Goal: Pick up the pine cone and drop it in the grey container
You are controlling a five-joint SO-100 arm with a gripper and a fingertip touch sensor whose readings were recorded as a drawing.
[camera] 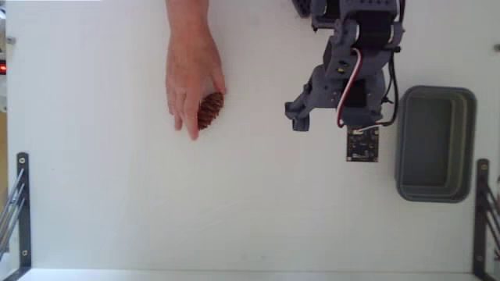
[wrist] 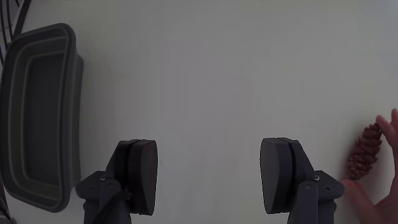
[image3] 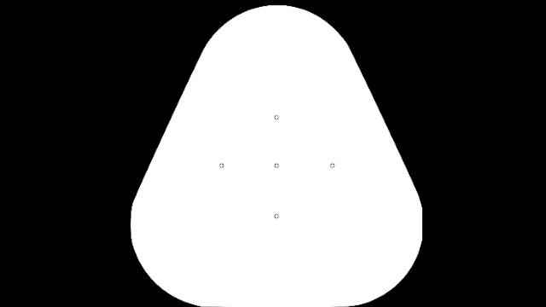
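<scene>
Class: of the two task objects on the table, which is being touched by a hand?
The pine cone: a person's hand rests on it. The grey container sits untouched.

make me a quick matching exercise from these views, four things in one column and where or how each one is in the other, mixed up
Things:
1. pine cone
2. grey container
3. gripper
4. person's hand

States:
A. open, with nothing between the fingers
B. reaching in from the top edge of the fixed view
C. empty, at the right of the fixed view
D. on the table under fingertips

Pairs: 1-D, 2-C, 3-A, 4-B
</scene>
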